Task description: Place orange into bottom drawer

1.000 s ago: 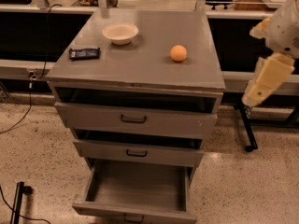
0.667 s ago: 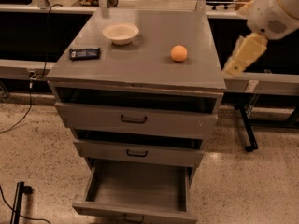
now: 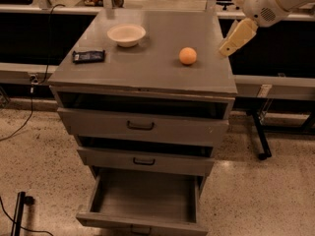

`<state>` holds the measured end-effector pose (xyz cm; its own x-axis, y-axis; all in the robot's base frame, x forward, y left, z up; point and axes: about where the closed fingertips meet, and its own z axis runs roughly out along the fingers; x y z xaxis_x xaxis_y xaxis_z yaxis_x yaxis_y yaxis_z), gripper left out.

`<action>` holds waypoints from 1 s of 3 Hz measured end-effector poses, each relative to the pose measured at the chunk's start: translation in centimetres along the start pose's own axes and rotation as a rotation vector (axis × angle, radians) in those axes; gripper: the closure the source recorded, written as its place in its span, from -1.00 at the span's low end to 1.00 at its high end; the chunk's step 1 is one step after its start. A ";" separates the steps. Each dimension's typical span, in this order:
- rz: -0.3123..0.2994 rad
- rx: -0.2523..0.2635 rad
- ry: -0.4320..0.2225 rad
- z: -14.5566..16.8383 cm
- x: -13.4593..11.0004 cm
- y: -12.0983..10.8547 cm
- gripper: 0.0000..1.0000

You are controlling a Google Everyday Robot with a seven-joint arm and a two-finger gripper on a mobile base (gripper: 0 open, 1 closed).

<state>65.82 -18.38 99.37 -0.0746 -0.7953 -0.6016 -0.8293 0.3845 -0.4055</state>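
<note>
White arm [image 3: 268, 1] comes in above and right of the orange [image 3: 187, 55]. The cream tapered gripper [image 3: 228, 47] slants down-left, hanging well above and right of the orange and not touching it; can't tell how far it's spread. Orange is round and matte, sitting on the flat grey metal bench [image 3: 162, 75]. Round cream bowl [image 3: 126, 34] is up-left of the orange, flat dark packet [image 3: 89, 56] far left. Bottom drawer [image 3: 142, 198] is pulled out well below the orange: a shallow grey tray.

The cabinet [image 3: 157, 38] and bottom drawer [image 3: 145, 200] are matt grey metal; orange [image 3: 187, 56] smooth-skinned; jaws well above and right of it, cream plastic.
</note>
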 end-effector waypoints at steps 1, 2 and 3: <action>-0.004 0.005 0.003 -0.3 -0.1 0.0 -1.00; 0.010 0.001 -0.084 1.4 -0.8 0.4 -1.00; 0.071 0.025 -0.224 4.2 -1.7 0.6 -1.00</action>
<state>67.76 -14.82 97.21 -0.0051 -0.6433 -0.7656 -0.8123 0.4491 -0.3720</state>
